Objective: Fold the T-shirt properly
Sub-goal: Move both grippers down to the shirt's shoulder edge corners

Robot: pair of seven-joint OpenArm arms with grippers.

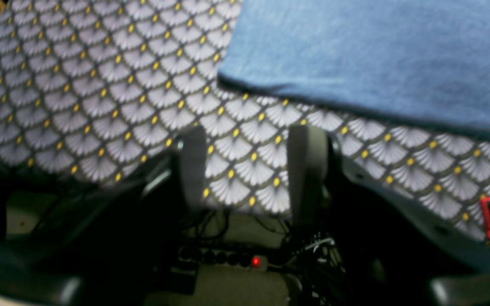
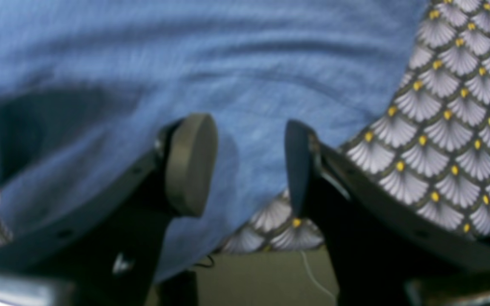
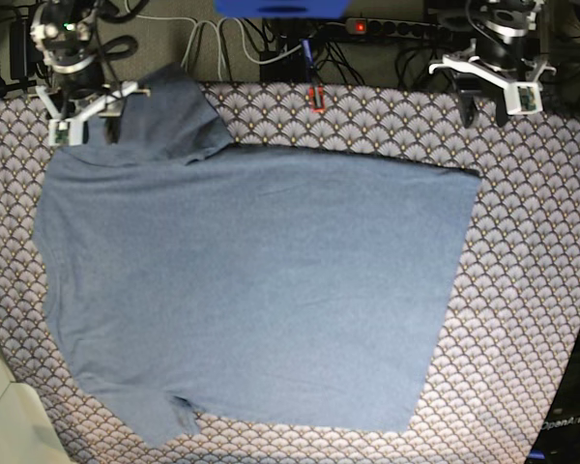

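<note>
A counter covered in a grey fan-patterned cloth with yellow dots fills the base view. Spread flat across most of it lies the T-shirt, slate blue, plain side up, with one sleeve folded near the far left corner and another at the near left edge. The right gripper sits at the far left corner in the base view, over the shirt's edge, jaws apart with blue fabric showing between them but not pinched. The left gripper hovers at the far right corner, just off the shirt's corner, jaws open over bare patterned cloth and holding nothing. Behind the counter, a power strip shows a small red light.
</note>
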